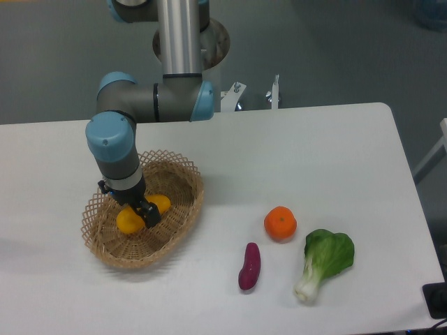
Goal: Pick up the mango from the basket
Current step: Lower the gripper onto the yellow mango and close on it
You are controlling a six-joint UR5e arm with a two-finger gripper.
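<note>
The mango (131,220) is a yellow-orange oblong fruit lying inside the tan wicker basket (183,209) on the left of the table. My gripper (144,211) points down into the basket, and its dark fingers straddle the middle of the mango. Yellow ends of the fruit show on both sides of the fingers. The arm hides the top of the fruit, and I cannot tell whether the fingers are pressed onto it. The mango still looks to be resting in the basket.
A round orange tangerine (280,223), a dark purple sweet potato (249,266) and a green bok choy (324,262) lie on the white table to the right of the basket. The arm's base stands behind the table's far edge.
</note>
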